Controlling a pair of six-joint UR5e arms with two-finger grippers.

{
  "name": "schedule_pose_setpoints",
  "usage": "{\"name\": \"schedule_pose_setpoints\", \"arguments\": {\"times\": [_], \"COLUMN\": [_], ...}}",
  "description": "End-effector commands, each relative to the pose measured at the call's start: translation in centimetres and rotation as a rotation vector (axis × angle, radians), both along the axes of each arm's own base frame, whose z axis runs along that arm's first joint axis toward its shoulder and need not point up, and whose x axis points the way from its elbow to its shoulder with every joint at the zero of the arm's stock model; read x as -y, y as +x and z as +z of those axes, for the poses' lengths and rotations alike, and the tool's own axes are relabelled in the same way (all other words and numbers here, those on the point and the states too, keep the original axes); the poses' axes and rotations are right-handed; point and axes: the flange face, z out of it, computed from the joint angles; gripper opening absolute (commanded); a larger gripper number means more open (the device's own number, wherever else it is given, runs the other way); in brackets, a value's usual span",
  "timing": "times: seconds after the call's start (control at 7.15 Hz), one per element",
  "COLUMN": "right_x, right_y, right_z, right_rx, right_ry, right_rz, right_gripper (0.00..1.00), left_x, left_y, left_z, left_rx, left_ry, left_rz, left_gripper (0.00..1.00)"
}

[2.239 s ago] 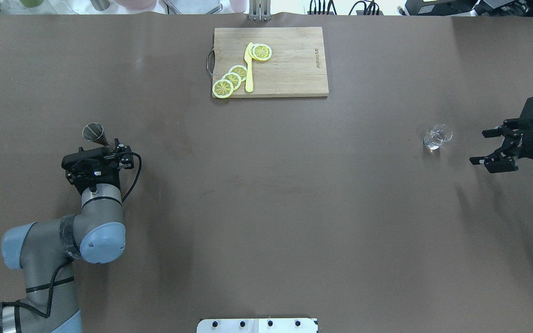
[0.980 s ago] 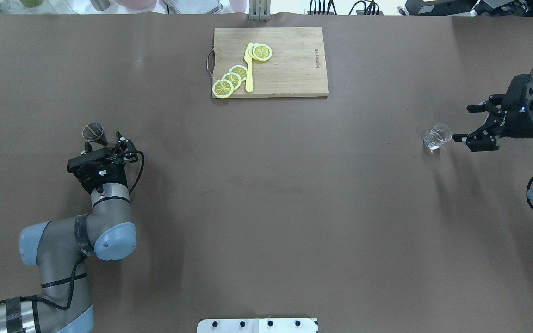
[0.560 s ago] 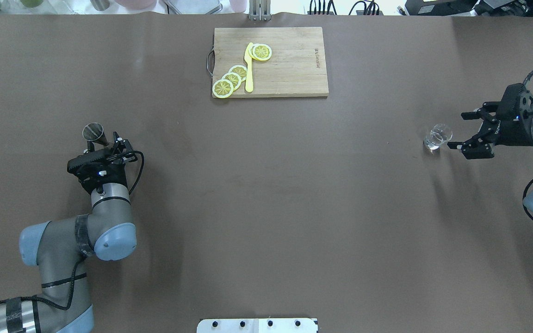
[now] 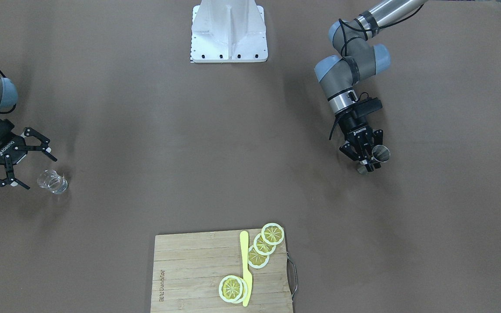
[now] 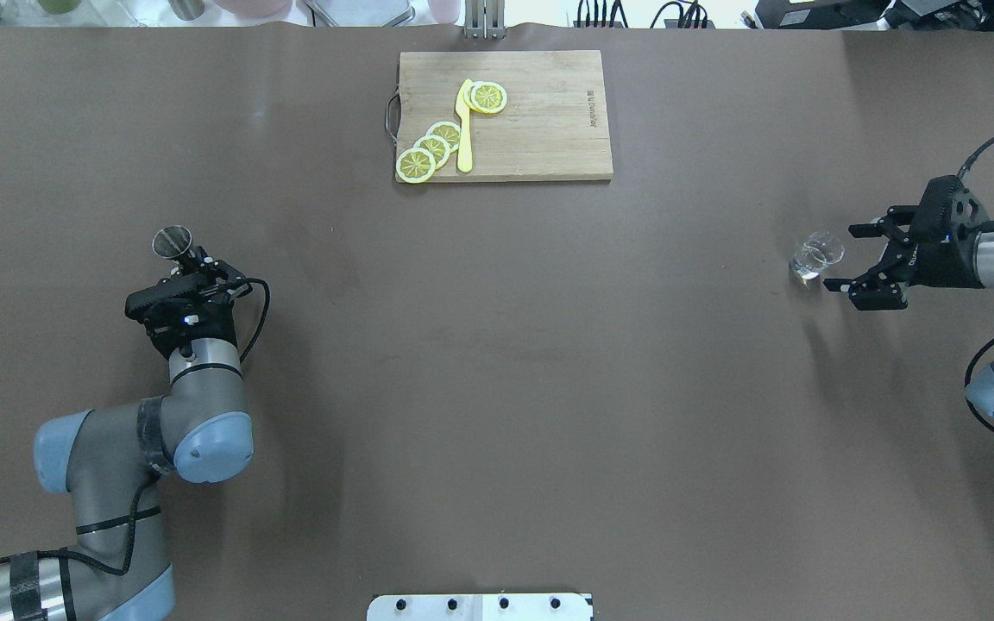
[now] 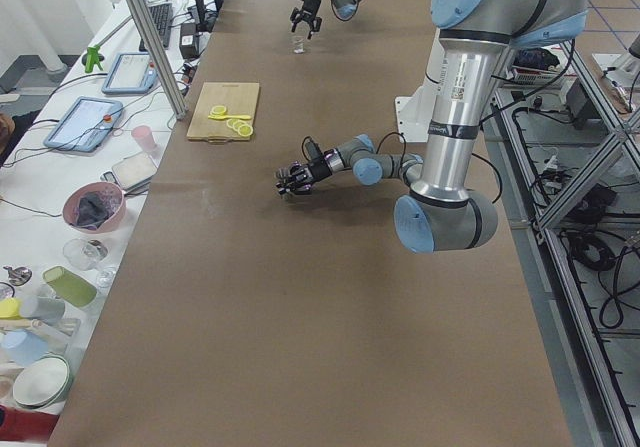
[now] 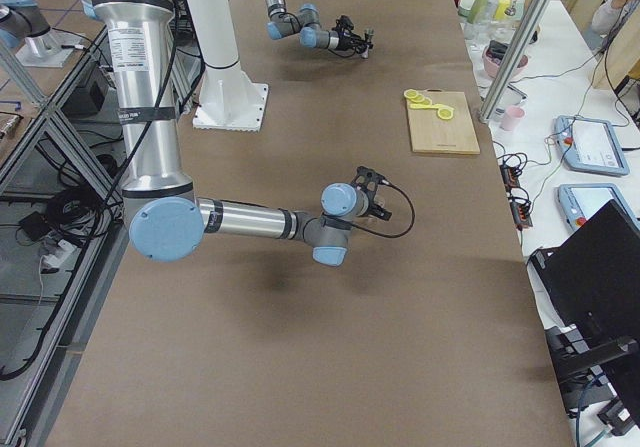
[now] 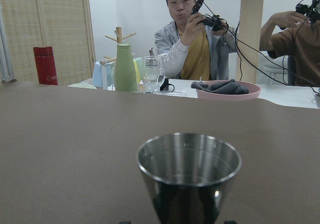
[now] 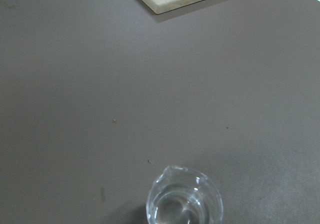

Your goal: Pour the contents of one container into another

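- left gripper point(image 5: 192, 266): fingers pressed in on the small grey steel hourglass-shaped jigger point(image 5: 173, 243), pinching it at its narrow waist; upper cone sticks out above the fingertips, mouth up, roughly upright; can't tell whether its base touches the brown table point(image 5: 497, 371)
- right gripper point(image 5: 840, 258): fingers spread wide, gripping nothing; sits low over the table
- small clear faceted glass tumbler point(image 5: 816, 256): upright on the table right at the mouth of the right gripper, just ahead of its fingertips, not yet between the pads; wrist camera shows what looks like some clear liquid in the bottom
- tumbler and jigger well apart; one at each end of the table, each in front of its own gripper
- beyond both grippers, mid-table on the side away from the robot: rectangular wooden cutting board point(image 5: 540, 121); yellow lemon slices point(image 5: 432, 148) and a yellow plastic knife point(image 5: 464, 129) lie on it; well apart from either tool
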Motion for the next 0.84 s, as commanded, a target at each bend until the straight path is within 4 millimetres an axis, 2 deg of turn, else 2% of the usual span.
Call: {"name": "schedule_pose_setpoints", "arguments": {"times": [0.0, 0.14, 0.28, 0.42, 0.56, 0.7], "right_x": [-0.2, -0.3, -0.3, -0.3, -0.1, -0.1], "right_y": [-0.6, -1.1, -1.7, -2.0, -2.3, -2.4], "right_z": [0.5, 0.5, 0.2, 0.2, 0.0, 0.1], "right_rx": [0.003, 0.002, 0.004, 0.002, 0.002, 0.0], "right_ry": [-0.005, -0.004, 0.002, 0.005, 0.008, 0.006], "right_rz": [-0.004, -0.002, -0.004, 0.001, 0.007, 0.006], "right_gripper": [1.0, 1.0, 1.0, 1.0, 1.0, 1.0], "left_x": [2.7, 4.1, 4.2, 4.2, 4.2, 4.3], "left_y": [-3.3, -5.0, -5.2, -5.1, -4.4, -3.7], "left_z": [-3.0, -4.3, -5.0, -5.2, -6.3, -9.3], "left_rx": [0.032, 0.049, 0.144, 0.169, 0.167, 0.126], "left_ry": [0.039, 0.073, 0.086, 0.079, 0.083, 0.137], "left_rz": [0.019, 0.036, 0.095, 0.155, 0.199, 0.221], "left_gripper": [0.0, 0.0, 0.0, 0.0, 0.0, 0.0]}}
